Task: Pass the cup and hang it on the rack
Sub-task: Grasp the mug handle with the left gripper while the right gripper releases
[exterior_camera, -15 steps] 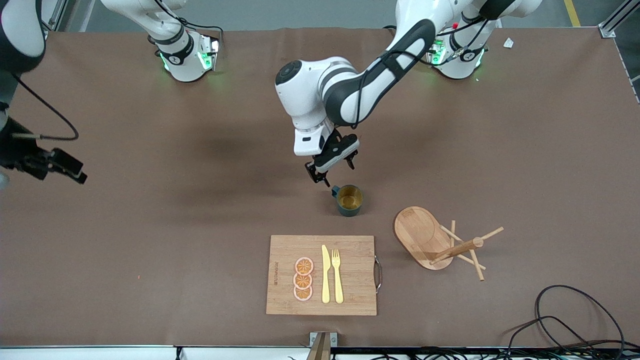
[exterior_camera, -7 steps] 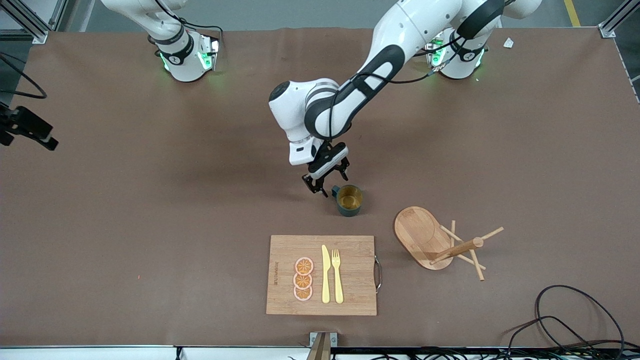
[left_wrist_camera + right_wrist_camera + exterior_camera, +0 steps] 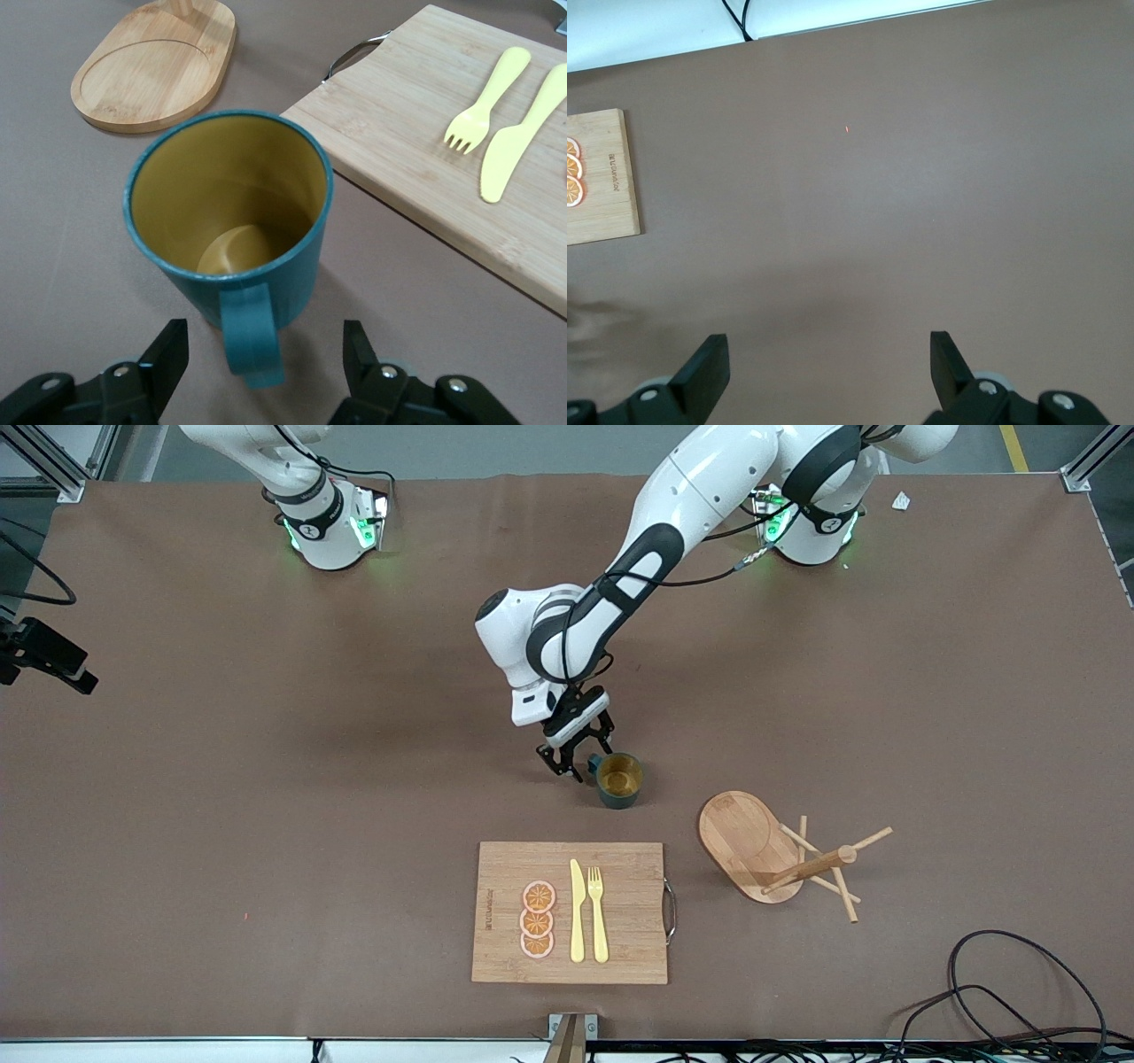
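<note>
Cup (image 3: 619, 780) upright on bare table; left gripper (image 3: 578, 759) fingers spread, one either side of its handle (image 3: 251, 341), not touching. Board (image 3: 570, 912) lies nearer the front camera than cup, open strip between. Rack (image 3: 778, 854) beside cup toward left arm's end, tipped over, pegs sticking outward.

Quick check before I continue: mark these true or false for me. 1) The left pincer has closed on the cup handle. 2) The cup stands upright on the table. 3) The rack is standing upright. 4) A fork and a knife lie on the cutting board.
1) False: the left pincer is open, its fingers either side of the cup handle, not gripping.
2) True.
3) False: the rack lies tipped on its side.
4) True: the fork and the knife lie side by side on the cutting board.
</note>
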